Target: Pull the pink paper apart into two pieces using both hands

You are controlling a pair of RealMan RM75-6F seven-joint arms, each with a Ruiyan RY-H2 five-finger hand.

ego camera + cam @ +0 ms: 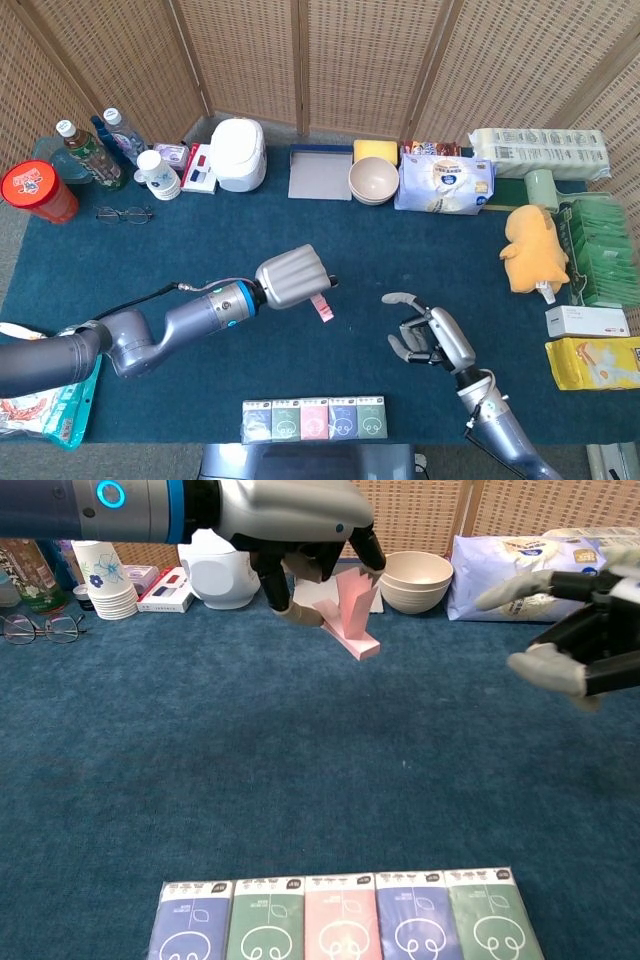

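My left robot hand (292, 277) hangs above the middle of the desk, its silver back up and its dark fingers (275, 583) pinching the top of the small folded pink paper strip (354, 615), which dangles free below with its lower end bent outward. My right robot hand (428, 335) hovers well apart to the right, fingers spread, holding nothing.

The paper looks light, thin and limp, so I judge it will tear easily but could slip or crumple; I would take the hanging lower end, close under the left pinch.

The dark blue carpeted desk (400, 250) carries a white lidded bin (239, 154), stacked beige bowls (373, 180) and a row of pastel tissue packs (340, 924) along the near edge. Woven wicker screens (350, 60) close off the back.
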